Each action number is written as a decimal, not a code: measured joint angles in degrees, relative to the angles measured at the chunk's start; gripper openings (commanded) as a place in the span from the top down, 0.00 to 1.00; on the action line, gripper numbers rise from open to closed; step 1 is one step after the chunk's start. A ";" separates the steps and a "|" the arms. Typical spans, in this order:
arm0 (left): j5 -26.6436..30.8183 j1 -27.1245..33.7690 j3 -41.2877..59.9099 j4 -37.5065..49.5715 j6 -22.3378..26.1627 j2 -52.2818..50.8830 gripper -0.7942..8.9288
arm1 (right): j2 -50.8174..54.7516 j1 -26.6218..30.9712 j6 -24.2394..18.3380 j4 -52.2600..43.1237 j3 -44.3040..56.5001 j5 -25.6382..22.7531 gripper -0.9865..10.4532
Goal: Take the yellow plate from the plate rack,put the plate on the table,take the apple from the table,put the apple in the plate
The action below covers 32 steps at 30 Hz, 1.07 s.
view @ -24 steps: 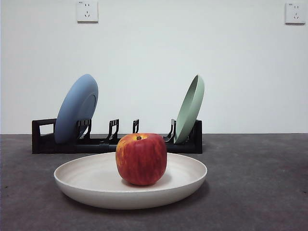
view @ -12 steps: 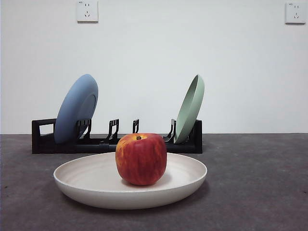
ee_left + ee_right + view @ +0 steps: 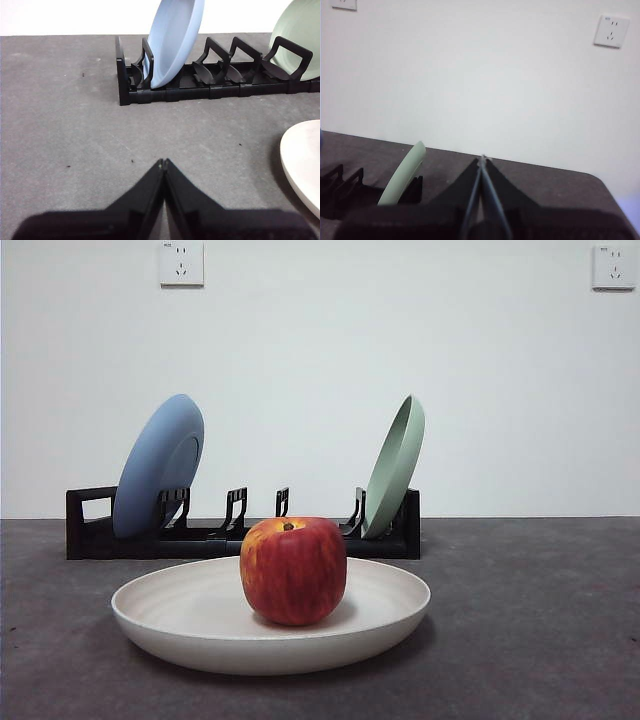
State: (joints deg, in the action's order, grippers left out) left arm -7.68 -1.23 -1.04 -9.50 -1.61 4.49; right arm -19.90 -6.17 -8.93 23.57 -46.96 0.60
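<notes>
A red apple [image 3: 293,571] sits upright in the middle of the cream plate [image 3: 190,625], which lies flat on the grey table [image 3: 540,640] just in front of the black rack [image 3: 88,537]. A blue plate [image 3: 158,464] and a green plate [image 3: 394,466] lean in the rack behind. The left gripper [image 3: 163,163] and right gripper [image 3: 482,159] are both closed and empty, away from the plate.

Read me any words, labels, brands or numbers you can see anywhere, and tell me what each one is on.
No readable text anywhere.
Wall sockets: tiny marks near the top corner, too small to read.
Apple, cream plate, blue plate, green plate, plate rack: no labels seen.
</notes>
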 measured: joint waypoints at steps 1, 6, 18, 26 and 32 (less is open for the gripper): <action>0.00 0.00 0.00 0.00 0.00 0.00 0.92 | 1.55 0.11 0.52 -2.45 3.52 0.07 0.91; 0.00 0.00 0.00 0.02 0.00 0.00 0.92 | 7.26 0.15 3.74 -9.77 19.37 0.07 0.91; 0.00 0.00 0.00 0.02 0.00 0.00 0.92 | 18.78 0.20 8.20 -12.74 39.58 -3.85 0.91; 0.00 0.00 0.00 0.04 0.00 0.00 0.92 | 19.28 0.57 8.33 -13.00 43.45 -3.82 0.91; 0.00 0.00 0.00 0.11 -0.02 0.02 0.92 | 19.19 0.59 9.42 -12.72 45.57 -3.80 0.91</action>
State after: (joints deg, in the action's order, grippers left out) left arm -7.68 -1.23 -1.04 -9.39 -1.63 4.51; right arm -0.71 -5.58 0.49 10.85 -1.39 -3.20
